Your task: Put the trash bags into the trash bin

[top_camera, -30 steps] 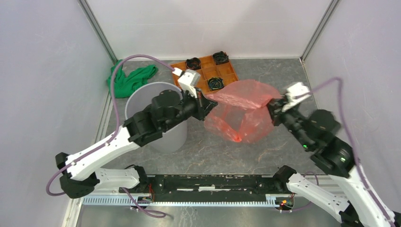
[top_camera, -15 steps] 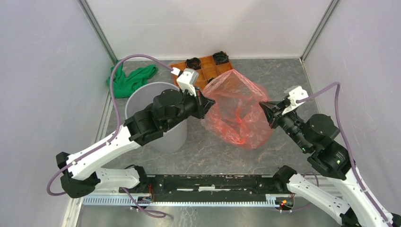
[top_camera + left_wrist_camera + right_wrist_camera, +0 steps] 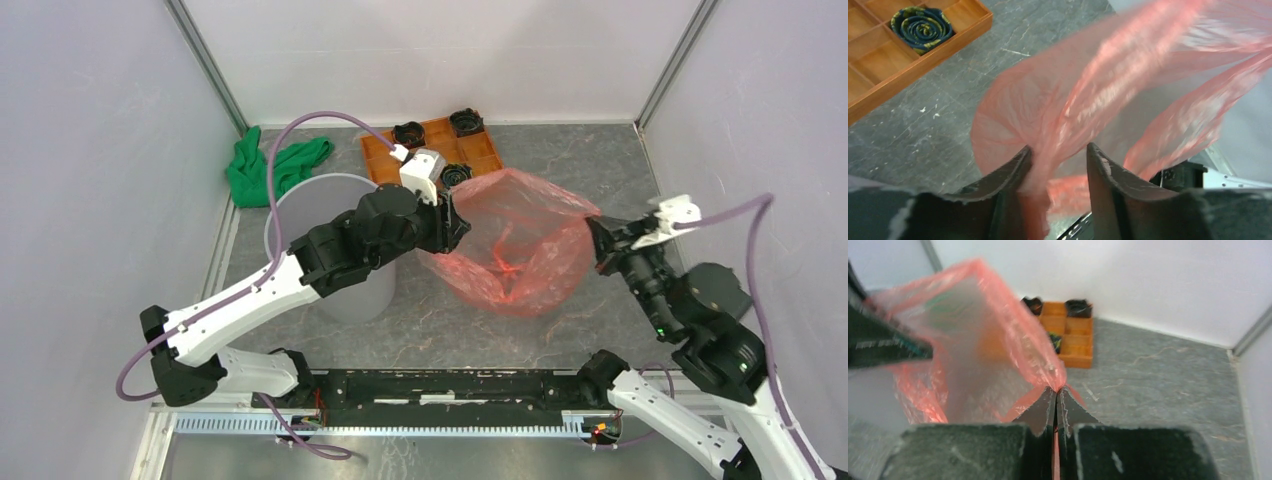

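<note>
Stretched wider than a moment ago: trash bag (image 3: 520, 245) gripped by left pincer (image 3: 452, 228) (fingers slightly apart on film) and tightly clamped right pincer (image 3: 600, 230). Releasing step; next needs drawing rightward free of left pincer.

Thin translucent red-orange plastic film bag (image 3: 520, 250): crinkly, glossy. Light grey round plastic bin (image 3: 365, 295): smooth, matt. Orange wooden compartment tray (image 3: 480, 150): smooth. Green cloth (image 3: 270, 165): matt, rumpled.

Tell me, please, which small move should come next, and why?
Probably draw the trash bag rightward with the right pincer, free of the left one: it hangs spread between the left pincer and the right pincer, and the left one is opening.
</note>
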Action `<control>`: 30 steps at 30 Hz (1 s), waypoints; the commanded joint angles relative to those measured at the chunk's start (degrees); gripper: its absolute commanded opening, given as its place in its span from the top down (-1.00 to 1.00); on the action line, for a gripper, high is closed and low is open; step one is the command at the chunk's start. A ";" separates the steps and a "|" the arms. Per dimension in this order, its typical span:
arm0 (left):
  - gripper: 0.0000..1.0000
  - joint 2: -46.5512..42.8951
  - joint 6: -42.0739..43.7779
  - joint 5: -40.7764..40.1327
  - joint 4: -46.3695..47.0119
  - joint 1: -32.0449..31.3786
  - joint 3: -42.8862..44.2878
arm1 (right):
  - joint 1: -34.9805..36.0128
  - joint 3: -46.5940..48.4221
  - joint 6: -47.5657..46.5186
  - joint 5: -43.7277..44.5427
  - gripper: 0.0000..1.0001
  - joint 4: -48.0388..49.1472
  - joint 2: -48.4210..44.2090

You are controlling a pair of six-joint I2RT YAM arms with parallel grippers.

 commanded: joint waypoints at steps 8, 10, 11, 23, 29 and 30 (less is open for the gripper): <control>-1.00 -13.55 -0.81 -10.67 -13.93 0.15 2.99 | 0.06 1.73 -6.36 12.34 0.99 3.38 -6.00; -1.00 -13.70 -1.96 -18.40 -20.79 0.19 4.90 | 0.09 1.89 -6.82 11.89 0.99 3.83 -5.59; -1.00 -13.22 -2.83 -21.06 -24.19 0.22 5.69 | 0.08 2.21 -6.87 11.51 0.99 3.68 -5.29; -0.90 1.02 -4.57 -21.30 -31.33 1.13 5.17 | 0.09 4.55 -7.12 8.50 0.99 5.17 -5.38; -0.11 4.25 -2.47 -18.68 -28.74 1.19 6.13 | 0.08 6.53 -7.76 8.92 0.99 4.54 -5.33; 0.07 4.64 -2.23 -17.73 -28.22 1.12 6.61 | 0.06 6.42 -7.81 8.93 0.99 4.98 -5.59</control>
